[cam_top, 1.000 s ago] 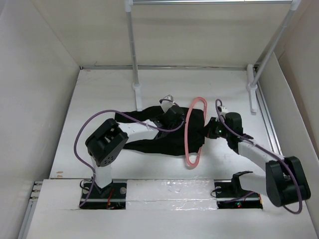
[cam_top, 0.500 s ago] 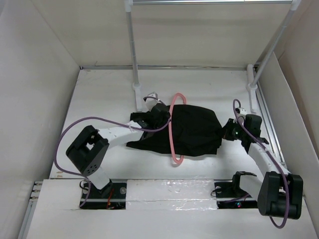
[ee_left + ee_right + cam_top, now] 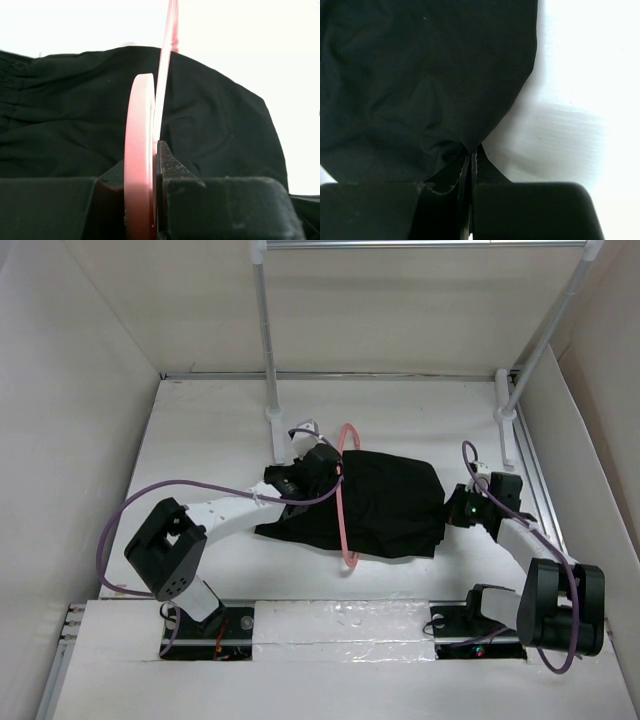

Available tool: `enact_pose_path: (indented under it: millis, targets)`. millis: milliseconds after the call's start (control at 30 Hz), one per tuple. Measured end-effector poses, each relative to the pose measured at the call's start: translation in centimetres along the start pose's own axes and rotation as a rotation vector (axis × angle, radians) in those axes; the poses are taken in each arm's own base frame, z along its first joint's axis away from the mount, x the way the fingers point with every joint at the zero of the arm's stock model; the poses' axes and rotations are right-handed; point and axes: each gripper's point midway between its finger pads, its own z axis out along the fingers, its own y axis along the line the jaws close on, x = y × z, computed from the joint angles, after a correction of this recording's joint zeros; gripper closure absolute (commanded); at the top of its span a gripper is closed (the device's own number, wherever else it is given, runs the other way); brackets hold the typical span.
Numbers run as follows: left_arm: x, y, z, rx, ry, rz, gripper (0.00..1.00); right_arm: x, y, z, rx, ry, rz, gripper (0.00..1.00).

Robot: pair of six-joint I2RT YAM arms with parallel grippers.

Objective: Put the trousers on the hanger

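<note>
The black trousers [image 3: 385, 502] lie bunched on the white table, threaded through the pale-pink hanger [image 3: 342, 502], which stands on edge around them. My left gripper [image 3: 325, 468] is shut on the hanger near the middle of the cloth. In the left wrist view the pink hanger [image 3: 139, 150] is pinched between the jaws of the gripper [image 3: 150, 157], with the trousers [image 3: 75, 115] behind it. My right gripper [image 3: 457, 508] is shut on the right edge of the cloth. In the right wrist view the gripper [image 3: 470, 152] nips a fold of the trousers [image 3: 420, 75].
Two white rack poles [image 3: 268, 350] [image 3: 545, 340] rise at the back, with their feet [image 3: 276, 435] [image 3: 506, 430] on the table. White walls close in the left, right and back. Purple cables loop off both arms.
The right gripper has drawn the trousers rightward through the hanger, spreading the cloth. The left gripper has carried the hanger to the left. Both have stayed shut.
</note>
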Motion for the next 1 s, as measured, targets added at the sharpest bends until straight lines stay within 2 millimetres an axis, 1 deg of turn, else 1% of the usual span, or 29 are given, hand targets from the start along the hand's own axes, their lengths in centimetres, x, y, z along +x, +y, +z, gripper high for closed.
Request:
enact_pose_path:
  millis: [100, 267, 367, 400, 500, 567, 600, 667, 700, 767, 800, 867, 933, 1000]
  targets:
    - [-0.6, -1.1, -0.5, 0.007, -0.002, 0.018, 1.0, 0.4, -0.3, 0.3, 0.003, 0.017, 0.004, 1.0]
    - [-1.4, -1.9, -1.1, 0.004, 0.005, 0.045, 1.0, 1.4, -1.1, 1.2, 0.01, 0.06, 0.028, 1.0]
    - [-2.1, -2.8, -1.6, 0.013, 0.004, 0.053, 1.0, 1.7, -1.2, 1.4, 0.009, 0.074, 0.036, 0.71]
    - [-2.3, -3.2, -1.8, 0.018, 0.001, 0.059, 1.0, 1.6, -1.1, 1.4, 0.003, 0.071, 0.034, 0.53]
    - [-2.8, -4.5, -2.6, 0.034, -0.007, 0.089, 1.0, 0.6, 0.0, 0.9, -0.035, 0.04, 0.007, 0.33]
    - [-3.4, -5.7, -3.5, 0.05, -0.009, 0.112, 1.0, -0.5, 0.9, 0.0, -0.05, 0.019, -0.016, 0.28]
    - [-3.8, -6.6, -4.0, 0.061, -0.01, 0.124, 1.0, -1.5, 1.6, -0.7, -0.058, -0.004, -0.039, 0.24]
    - [-5.4, -8.8, -5.2, 0.094, -0.019, 0.135, 1.0, -4.3, 3.7, -2.8, -0.08, -0.073, -0.108, 0.21]
    - [-6.3, -10.1, -5.8, 0.119, -0.03, 0.135, 1.0, -6.0, 5.2, -4.1, -0.096, -0.116, -0.154, 0.21]
    - [-8.5, -13.0, -7.3, 0.172, -0.055, 0.128, 1.0, -9.3, 8.9, -6.7, -0.154, -0.212, -0.258, 0.21]
    - [-9.7, -14.5, -8.0, 0.2, -0.072, 0.123, 1.0, -10.5, 11.0, -7.9, -0.193, -0.251, -0.308, 0.21]
    - [-11.8, -16.8, -9.3, 0.245, -0.101, 0.115, 1.0, -11.6, 14.9, -9.7, -0.281, -0.296, -0.371, 0.19]
    - [-13.2, -18.4, -10.2, 0.277, -0.118, 0.113, 1.0, -11.6, 18.2, -11.3, -0.362, -0.312, -0.399, 0.15]
    - [-14.3, -19.5, -10.8, 0.298, -0.129, 0.118, 1.0, -11.5, 20.8, -12.8, -0.429, -0.328, -0.403, 0.11]
